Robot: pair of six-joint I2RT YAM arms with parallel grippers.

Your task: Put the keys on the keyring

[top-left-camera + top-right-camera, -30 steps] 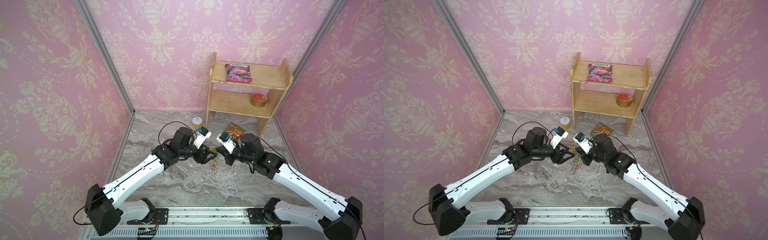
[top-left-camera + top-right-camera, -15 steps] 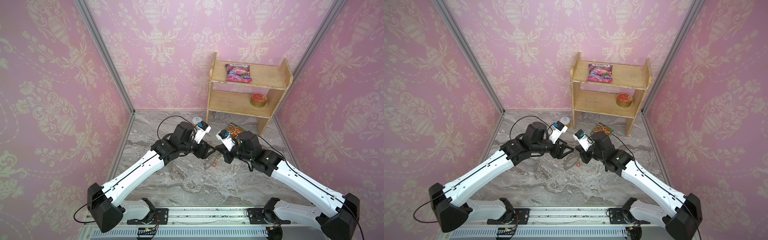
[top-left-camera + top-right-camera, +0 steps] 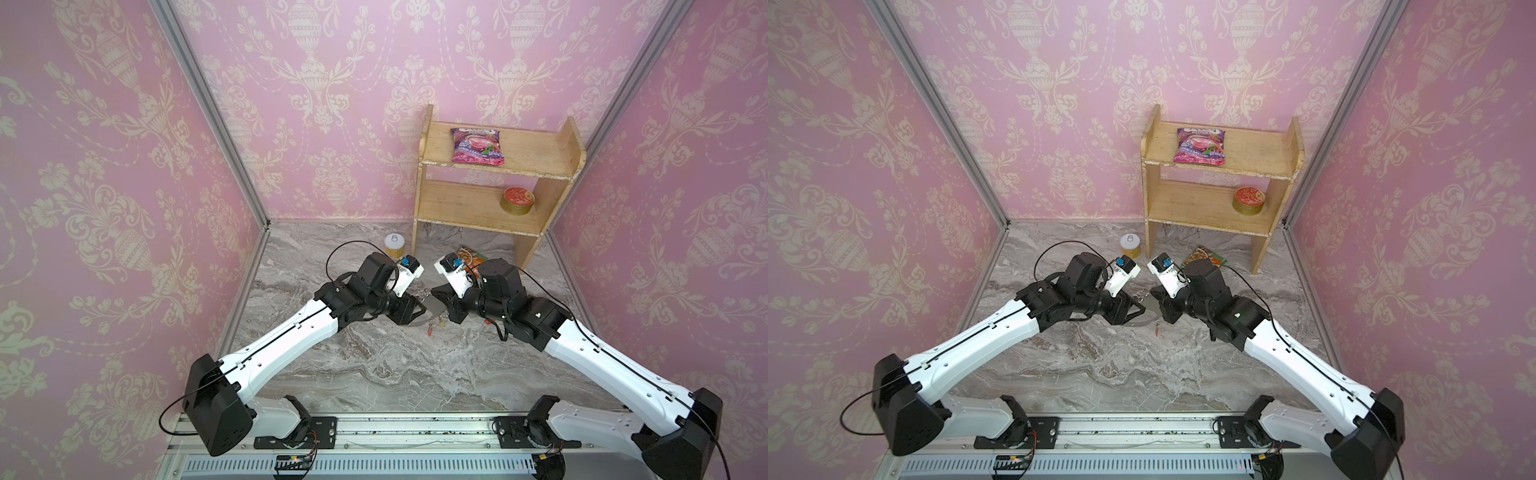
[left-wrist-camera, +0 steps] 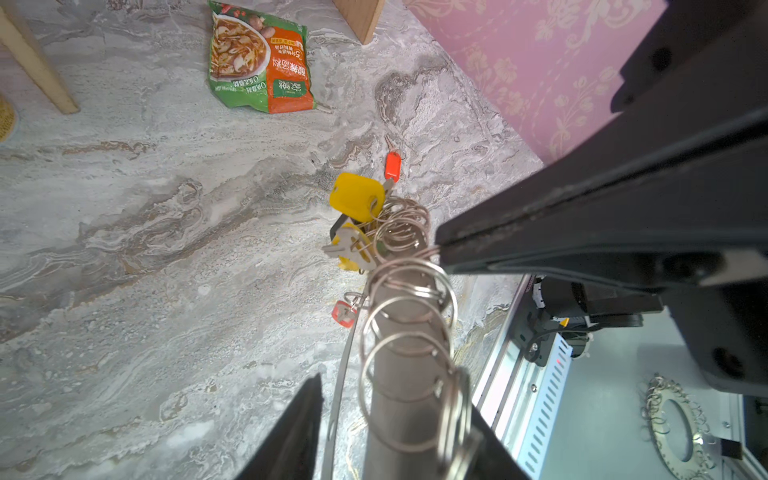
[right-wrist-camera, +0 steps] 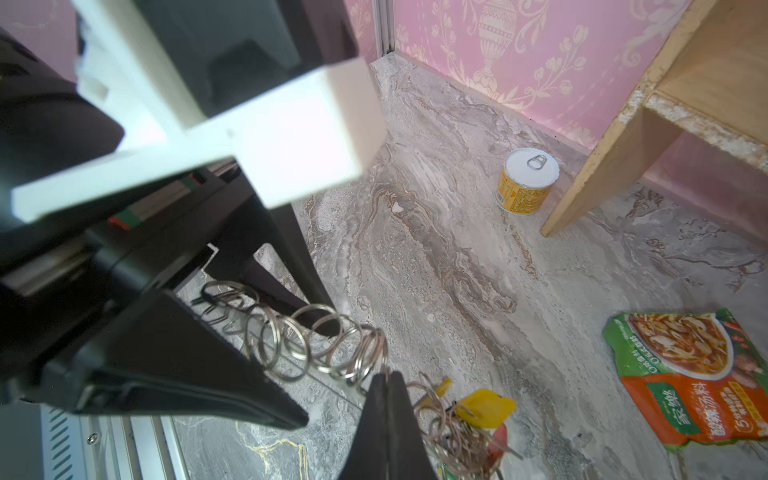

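Observation:
The keyring (image 4: 409, 365) is a grey-brown band threaded through a row of silver rings. It hangs between both grippers over the marble floor, and both top views show it (image 3: 433, 308) (image 3: 1148, 318). My left gripper (image 4: 390, 432) is open. The band lies between its fingers, one finger (image 4: 301, 432) stands clear and the other touches the rings. My right gripper (image 5: 384, 380) is shut on the keyring at the end of the ring row. The keys hang bunched there, with yellow (image 4: 357, 201), orange (image 4: 391, 165) and red (image 4: 343, 313) tags. In both top views the grippers (image 3: 417, 311) (image 3: 441, 296) meet mid-floor.
A soup packet (image 3: 469, 257) lies just behind the right arm. A yellow can (image 3: 394, 245) stands by a leg of the wooden shelf (image 3: 419, 232). The shelf holds a pink bag (image 3: 478, 145) and a round gold tin (image 3: 516, 200). Pink walls close off three sides.
My left gripper's jaws have drawn closer together around the band. Both arms hover over the same spot, and the right gripper keeps its hold.

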